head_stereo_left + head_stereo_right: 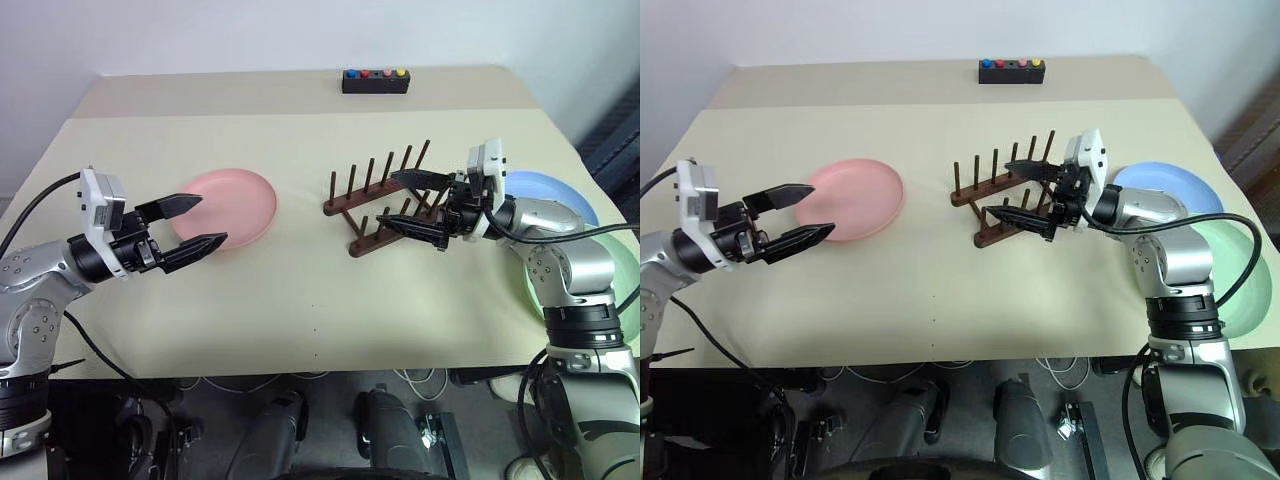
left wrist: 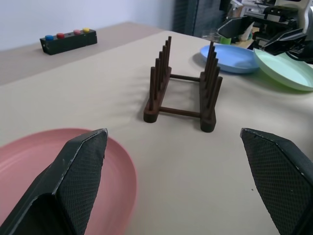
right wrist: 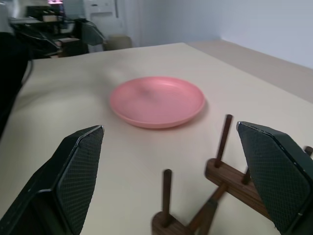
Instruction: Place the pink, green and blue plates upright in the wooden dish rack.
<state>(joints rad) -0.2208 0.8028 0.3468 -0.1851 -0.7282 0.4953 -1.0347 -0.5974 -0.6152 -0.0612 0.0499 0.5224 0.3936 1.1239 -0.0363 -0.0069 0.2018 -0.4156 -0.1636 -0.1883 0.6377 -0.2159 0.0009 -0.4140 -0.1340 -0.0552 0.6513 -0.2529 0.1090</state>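
The left gripper (image 1: 192,224) is hovering with its fingers (image 2: 78,181) spread wide and gripping nothing. The pink plate (image 1: 232,206) is lying flat on the beige surface (image 1: 300,310), just beyond and partly beneath those fingertips; contact cannot be confirmed.

The right gripper (image 1: 405,203) is hovering with its fingers (image 3: 73,171) likewise spread wide and empty. The wooden dish rack (image 1: 378,195) is standing directly below and ahead of these fingers, its upright pegs carrying no plates.

The blue plate (image 1: 1168,188) is lying flat behind the right gripper, beside the wrist. The green plate (image 1: 1240,275) is lying flat farther back along the right arm, close to the blue plate; whether the two rims are overlapping cannot be told.

A small black box with coloured buttons (image 1: 375,80) is sitting at the far edge of the surface, well apart from both sets of fingers.
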